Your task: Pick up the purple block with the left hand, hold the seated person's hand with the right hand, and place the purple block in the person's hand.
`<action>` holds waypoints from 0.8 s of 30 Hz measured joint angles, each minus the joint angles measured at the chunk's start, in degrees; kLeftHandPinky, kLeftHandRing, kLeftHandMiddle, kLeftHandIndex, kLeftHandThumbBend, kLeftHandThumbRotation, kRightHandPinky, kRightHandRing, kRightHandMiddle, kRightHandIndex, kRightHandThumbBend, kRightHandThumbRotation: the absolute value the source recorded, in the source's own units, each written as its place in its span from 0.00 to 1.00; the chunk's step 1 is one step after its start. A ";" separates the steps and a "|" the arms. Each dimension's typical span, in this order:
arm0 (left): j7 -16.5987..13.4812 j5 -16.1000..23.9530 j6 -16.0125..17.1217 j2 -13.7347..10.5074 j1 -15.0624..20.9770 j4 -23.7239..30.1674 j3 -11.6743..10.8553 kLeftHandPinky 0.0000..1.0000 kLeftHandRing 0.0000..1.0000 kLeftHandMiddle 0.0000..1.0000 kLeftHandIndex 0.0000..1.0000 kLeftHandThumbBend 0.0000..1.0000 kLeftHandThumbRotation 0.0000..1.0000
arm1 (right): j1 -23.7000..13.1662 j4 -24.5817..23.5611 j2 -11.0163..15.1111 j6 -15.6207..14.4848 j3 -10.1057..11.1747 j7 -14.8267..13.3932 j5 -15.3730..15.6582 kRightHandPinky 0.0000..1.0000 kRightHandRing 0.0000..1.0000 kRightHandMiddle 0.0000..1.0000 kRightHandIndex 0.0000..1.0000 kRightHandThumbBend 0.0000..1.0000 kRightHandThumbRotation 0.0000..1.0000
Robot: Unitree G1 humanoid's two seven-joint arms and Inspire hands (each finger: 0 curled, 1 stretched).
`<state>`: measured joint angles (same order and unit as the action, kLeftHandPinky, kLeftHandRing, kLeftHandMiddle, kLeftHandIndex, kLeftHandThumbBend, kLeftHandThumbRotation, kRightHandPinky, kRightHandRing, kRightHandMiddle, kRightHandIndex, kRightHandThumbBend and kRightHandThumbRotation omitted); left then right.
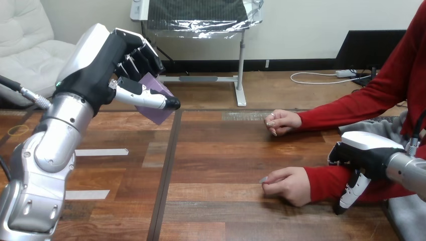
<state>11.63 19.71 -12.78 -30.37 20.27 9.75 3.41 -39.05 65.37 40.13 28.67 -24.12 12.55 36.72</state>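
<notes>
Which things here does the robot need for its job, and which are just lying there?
Job: purple block, left hand, right hand, person's near hand.
Just lying there: tape strips, person's far hand.

Wooden table, dark seam running near-to-far, passing under left hand. Pale tape strip flat on tabletop below left hand, left of seam. Second tape strip nearer front edge. Both well apart from right hand, across seam.
</notes>
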 measured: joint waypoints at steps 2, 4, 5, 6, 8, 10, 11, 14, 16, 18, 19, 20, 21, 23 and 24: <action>0.08 -0.01 0.00 0.00 0.00 0.00 0.00 0.29 0.32 0.37 0.40 0.85 0.00 | 0.01 0.13 0.00 0.16 0.00 0.00 -0.23 0.20 0.27 0.34 0.37 0.97 0.04; 0.15 -0.02 0.02 0.00 0.00 -0.01 0.00 0.30 0.32 0.38 0.40 0.85 0.00 | 0.09 0.19 0.00 0.43 0.08 0.00 -0.69 0.20 0.27 0.34 0.38 0.97 0.03; 0.17 -0.04 0.04 0.00 0.00 -0.02 0.00 0.30 0.33 0.38 0.40 0.85 0.00 | 0.16 0.21 0.00 0.62 0.14 -0.01 -0.91 0.20 0.27 0.34 0.38 0.97 0.03; 0.18 -0.05 0.08 0.00 0.00 -0.06 0.00 0.30 0.33 0.38 0.40 0.85 0.00 | 0.27 0.21 0.01 0.84 0.24 -0.02 -1.09 0.20 0.27 0.34 0.38 0.96 0.03; 0.18 -0.09 0.16 0.00 0.00 -0.14 0.00 0.30 0.33 0.39 0.40 0.84 0.00 | 0.48 0.21 0.02 1.30 0.37 -0.02 -1.46 0.20 0.26 0.34 0.38 0.96 0.03; 0.18 -0.12 0.27 0.00 0.00 -0.23 0.00 0.31 0.34 0.39 0.40 0.84 0.00 | 0.71 0.21 0.03 1.75 0.55 -0.03 -1.91 0.19 0.25 0.33 0.37 0.95 0.03; 0.18 -0.14 0.33 0.00 0.00 -0.29 0.00 0.31 0.34 0.39 0.40 0.84 0.00 | 0.81 0.21 0.04 1.98 0.63 -0.05 -2.10 0.19 0.25 0.32 0.37 0.95 0.03; 0.18 -0.16 0.43 0.01 0.00 -0.48 0.00 0.31 0.34 0.39 0.40 0.84 0.00 | 1.03 0.21 0.05 2.32 0.85 -0.05 -2.60 0.18 0.24 0.32 0.36 0.95 0.03; 0.18 -0.26 0.57 0.04 0.01 -0.66 0.00 0.31 0.34 0.39 0.40 0.83 0.00 | 1.23 0.20 0.09 2.62 1.19 -0.10 -2.95 0.18 0.23 0.31 0.35 0.95 0.04; 0.18 -0.56 0.72 0.10 0.01 -0.84 0.00 0.31 0.34 0.39 0.40 0.83 0.00 | 1.51 0.19 0.18 2.96 1.61 -0.33 -3.23 0.18 0.23 0.30 0.35 0.95 0.04; 0.18 -0.73 0.85 0.14 0.01 -0.96 0.00 0.31 0.34 0.39 0.40 0.83 0.00 | 1.67 0.19 0.23 3.18 1.81 -0.54 -3.35 0.17 0.22 0.30 0.34 0.95 0.04; 0.18 -0.89 0.96 0.18 0.01 -1.07 0.00 0.31 0.34 0.39 0.40 0.83 0.00 | 1.79 0.19 0.28 3.34 1.92 -0.69 -3.46 0.17 0.22 0.30 0.34 0.95 0.04; 0.18 -1.01 1.09 0.24 0.01 -1.22 0.00 0.31 0.34 0.39 0.40 0.83 0.00 | 1.89 0.19 0.33 3.49 2.02 -0.78 -3.62 0.17 0.22 0.29 0.34 0.94 0.04; 0.16 -1.11 1.24 0.41 0.01 -1.45 0.00 0.31 0.34 0.39 0.40 0.83 0.00 | 2.01 0.19 0.39 3.79 2.21 -0.87 -3.81 0.17 0.22 0.29 0.33 0.94 0.05; 0.13 -1.13 1.35 0.55 0.02 -1.60 0.00 0.31 0.34 0.39 0.40 0.83 0.00 | 2.07 0.18 0.43 3.97 2.29 -0.94 -3.86 0.17 0.21 0.29 0.33 0.94 0.05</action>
<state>11.75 18.58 -11.43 -29.82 20.29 8.14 3.41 -36.98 65.55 40.56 32.64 -21.83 11.62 32.86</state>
